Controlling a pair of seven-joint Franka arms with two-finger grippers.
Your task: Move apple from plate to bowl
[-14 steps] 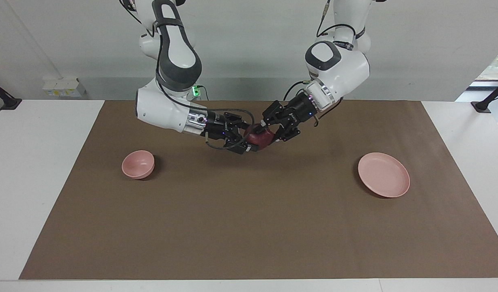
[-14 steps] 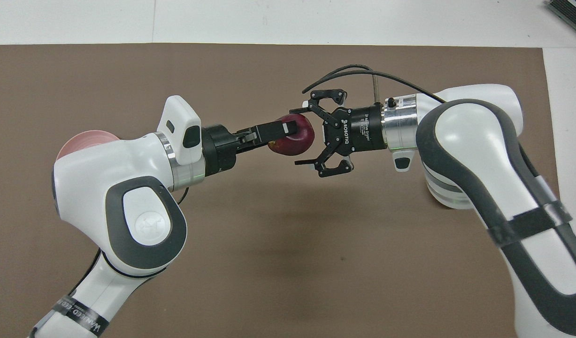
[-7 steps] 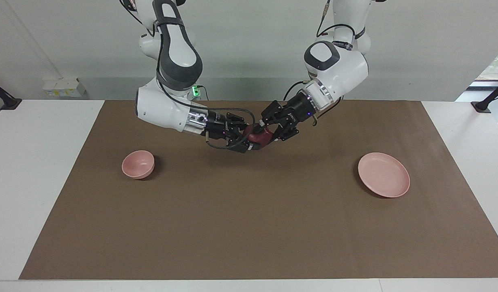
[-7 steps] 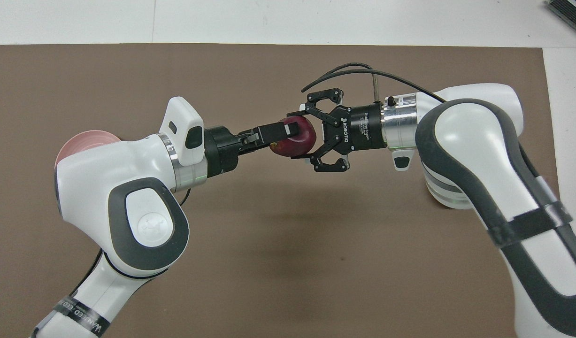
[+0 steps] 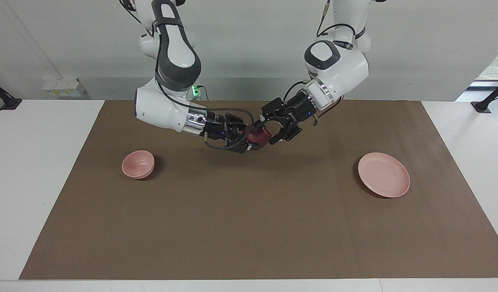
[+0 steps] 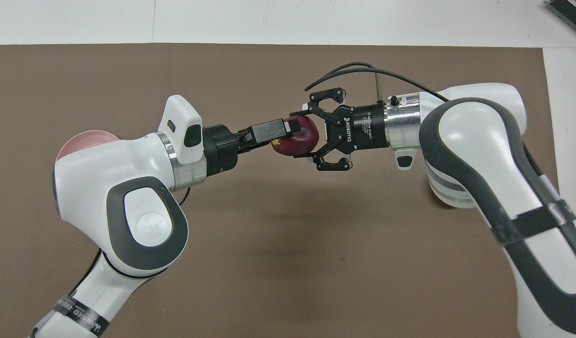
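At frame centre above the tabletop (image 5: 249,227), the apple (image 6: 298,141) sat clamped in the right gripper's (image 6: 301,134) jaws, the left gripper's (image 6: 288,130) jaws spread around it, bowl (image 5: 138,164) at frame left.

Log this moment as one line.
handover midair | right gripper shut on apple | left gripper at apple | plate empty | bowl empty

Lab: two robot arms (image 5: 167,89), table with bowl and plate

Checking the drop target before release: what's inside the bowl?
Facing view: the bowl is empty. Overhead, the right arm covers nearly all of it. The apple is held in the air.
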